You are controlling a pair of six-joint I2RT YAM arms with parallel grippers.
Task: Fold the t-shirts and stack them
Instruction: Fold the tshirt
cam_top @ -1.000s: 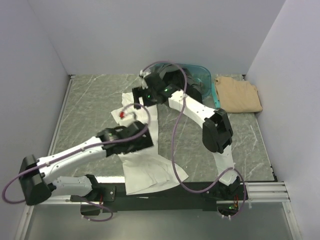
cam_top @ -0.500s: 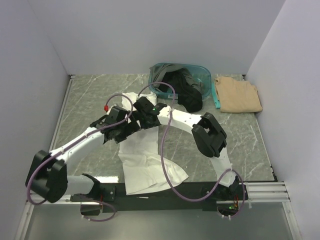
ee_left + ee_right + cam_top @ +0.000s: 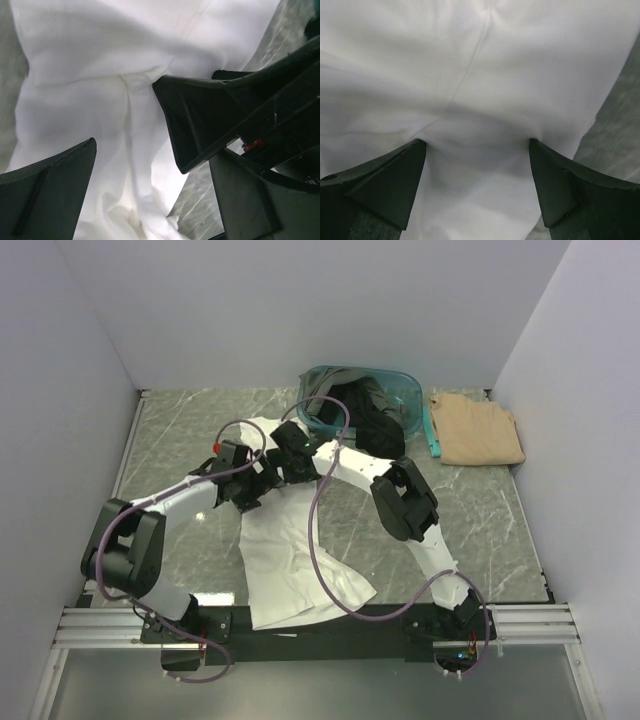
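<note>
Jaws wide on left gripper (image 3: 125, 117) and right gripper (image 3: 477, 145), low over white t-shirt (image 3: 290, 560) lying rumpled, unfolded, centre; tan t-shirt (image 3: 480, 430) at right, seemingly folded; dark t-shirts (image 3: 370, 415) waiting in basket (image 3: 405, 380).

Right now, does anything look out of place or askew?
The white t-shirt lies rumpled, its near end draped past the edge of the table; dark shirts spill over the rim of the teal basket.
</note>
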